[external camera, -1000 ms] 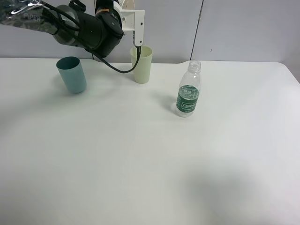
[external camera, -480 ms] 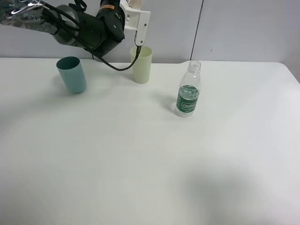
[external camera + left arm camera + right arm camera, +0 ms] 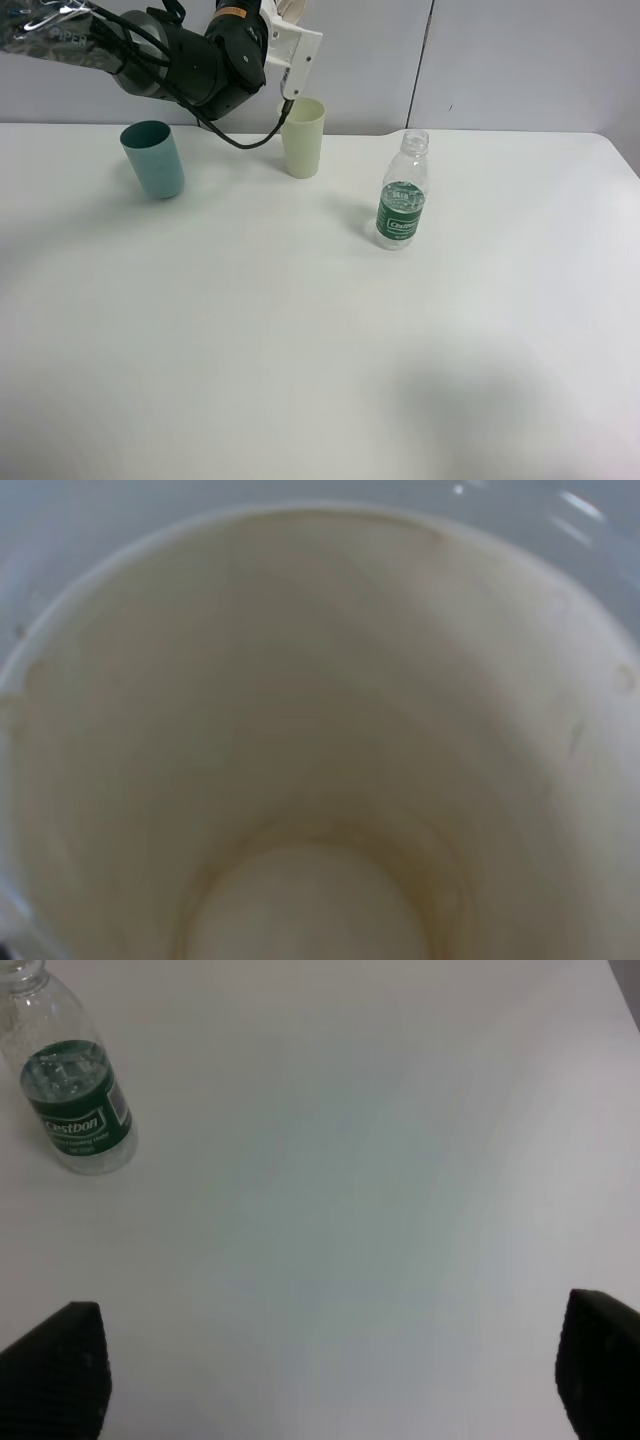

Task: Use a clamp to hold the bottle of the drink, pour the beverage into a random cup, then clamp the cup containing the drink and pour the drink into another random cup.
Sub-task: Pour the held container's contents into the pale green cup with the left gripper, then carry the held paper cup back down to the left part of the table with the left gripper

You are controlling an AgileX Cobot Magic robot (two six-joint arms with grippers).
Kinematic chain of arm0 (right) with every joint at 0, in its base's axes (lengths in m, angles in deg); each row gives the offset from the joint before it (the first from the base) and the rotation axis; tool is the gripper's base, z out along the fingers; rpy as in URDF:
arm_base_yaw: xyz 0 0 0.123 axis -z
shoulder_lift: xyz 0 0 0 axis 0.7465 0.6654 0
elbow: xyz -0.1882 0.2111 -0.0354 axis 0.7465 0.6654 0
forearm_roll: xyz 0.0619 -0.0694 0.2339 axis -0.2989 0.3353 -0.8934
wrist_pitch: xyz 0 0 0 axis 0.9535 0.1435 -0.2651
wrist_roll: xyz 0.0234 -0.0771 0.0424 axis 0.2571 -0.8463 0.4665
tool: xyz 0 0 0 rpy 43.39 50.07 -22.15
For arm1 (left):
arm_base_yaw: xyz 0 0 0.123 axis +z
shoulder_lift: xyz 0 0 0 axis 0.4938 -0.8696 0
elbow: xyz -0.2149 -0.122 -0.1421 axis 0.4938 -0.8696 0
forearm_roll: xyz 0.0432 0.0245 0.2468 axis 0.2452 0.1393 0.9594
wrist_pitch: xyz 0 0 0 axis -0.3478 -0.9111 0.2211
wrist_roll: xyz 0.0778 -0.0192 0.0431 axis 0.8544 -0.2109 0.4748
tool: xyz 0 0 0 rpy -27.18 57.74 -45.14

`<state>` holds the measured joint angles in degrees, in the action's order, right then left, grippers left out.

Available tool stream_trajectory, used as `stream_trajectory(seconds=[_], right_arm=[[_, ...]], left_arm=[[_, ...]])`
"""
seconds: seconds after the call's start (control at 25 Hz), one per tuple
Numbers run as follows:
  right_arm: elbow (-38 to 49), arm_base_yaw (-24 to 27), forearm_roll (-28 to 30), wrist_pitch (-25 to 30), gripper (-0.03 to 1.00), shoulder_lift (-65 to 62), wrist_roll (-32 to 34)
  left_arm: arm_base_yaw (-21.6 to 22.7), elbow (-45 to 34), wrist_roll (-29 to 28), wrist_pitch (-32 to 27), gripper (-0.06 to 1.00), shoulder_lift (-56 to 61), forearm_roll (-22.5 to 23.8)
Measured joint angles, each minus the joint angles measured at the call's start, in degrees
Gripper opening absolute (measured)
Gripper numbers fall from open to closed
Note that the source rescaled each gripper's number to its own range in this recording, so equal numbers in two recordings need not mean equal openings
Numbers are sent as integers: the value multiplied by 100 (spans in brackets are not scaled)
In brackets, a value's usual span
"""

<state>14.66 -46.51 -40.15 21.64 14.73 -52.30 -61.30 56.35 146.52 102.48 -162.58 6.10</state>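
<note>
1. The left arm (image 3: pixel 190 65) reaches in from the upper left of the high view, raised above the surface (image 3: pixel 300 340) at the back, over the gap between the two tumblers.
2. The left claw sits at the top edge of that view and its tips are cut off there. It is pinching the paper cup (image 3: pixel 320 740): the wrist view is filled by the cup's cream inside, seen straight down to its base. No liquid can be made out in it; the picture is blurred.
3. In the high view only a sliver of that cup (image 3: pixel 288 8) shows at the top edge, just above and a little left of the pale tumbler (image 3: pixel 303 137).
4. The pale tumbler stands upright at the back of the surface, near the wall. A black cable from the arm hangs down just beside its rim.
5. The teal tumbler (image 3: pixel 153 159) stands upright to the left of it, well apart.
6. The bottle (image 3: pixel 403 203) stands upright and uncapped, to the right of the pale tumbler and nearer the front. Whether liquid is left in it I cannot tell.
7. The right claw (image 3: pixel 330 1370) is spread wide and holds nothing; its two dark fingertips (image 3: pixel 55 1370) show at the corners of its wrist view, above bare surface, with the bottle (image 3: pixel 75 1100) well apart from them.
</note>
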Motion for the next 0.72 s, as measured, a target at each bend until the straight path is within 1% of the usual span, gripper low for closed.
stream_trajectory(seconds=[0.12,0.28,0.36,0.48,0.56,0.6,0.68,0.72], right_arm=[[0,0,0,0,78,0,0],[0,0,0,0,78,0,0],[0,0,0,0,78,0,0],[0,0,0,0,78,0,0],[0,0,0,0,78,0,0],[0,0,0,0,78,0,0],[0,0,0,0,78,0,0],[0,0,0,0,78,0,0]], left_arm=[[-97,0,-210,-84,0,27,-315],[-235,-60,-569,-616,0,260,-893],[-260,-265,-959,-897,0,504,-1146],[-259,-736,-1871,-1257,0,931,-1392],[-259,-1124,-2486,-1527,0,1258,-1360],[-259,-1353,-2850,-1674,0,1447,-1262],[-259,-1786,-3665,-1905,0,1840,-888],[-259,-2025,-4205,-2008,0,2005,-677]])
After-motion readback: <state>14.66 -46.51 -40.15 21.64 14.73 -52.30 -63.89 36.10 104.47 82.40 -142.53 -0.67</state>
